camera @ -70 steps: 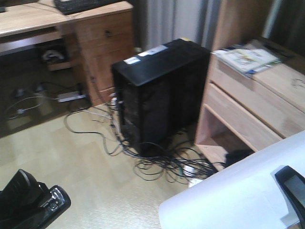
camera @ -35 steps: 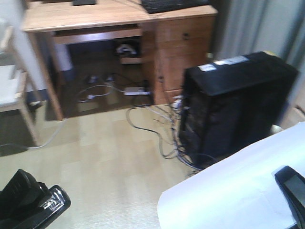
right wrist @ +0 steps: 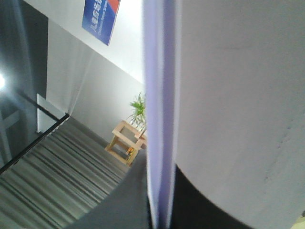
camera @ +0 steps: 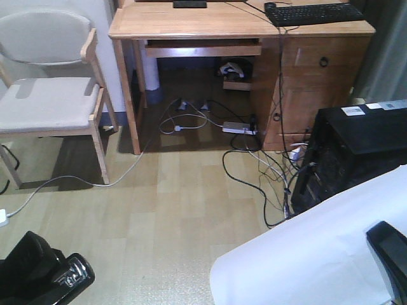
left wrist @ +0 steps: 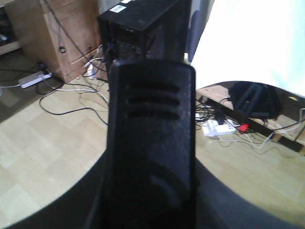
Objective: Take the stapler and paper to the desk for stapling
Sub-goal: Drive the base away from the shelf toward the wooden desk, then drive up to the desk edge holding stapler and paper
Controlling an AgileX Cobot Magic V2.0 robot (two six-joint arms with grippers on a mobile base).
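Wood-effect flooring point(camera: 178, 210) separates the robot from the table point(camera: 191, 22), which bears a keyboard point(camera: 315, 13) but neither task item. Left fingers point(camera: 28, 257) are closed on what appears to be the stapler point(camera: 71, 277), and right fingers point(camera: 389, 249) clamp the paper point(camera: 299, 260); pick-up is judged done, while approach and set-down remain. Chair point(camera: 51, 101), computer tower point(camera: 359, 143) and floor cables point(camera: 254, 175) flank the route, the tower nearest the paper.

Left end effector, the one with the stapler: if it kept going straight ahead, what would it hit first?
Most likely the black computer tower standing on the floor; the left wrist view has it dead ahead beyond the stapler, with loose cables at its foot. How far off is unclear.
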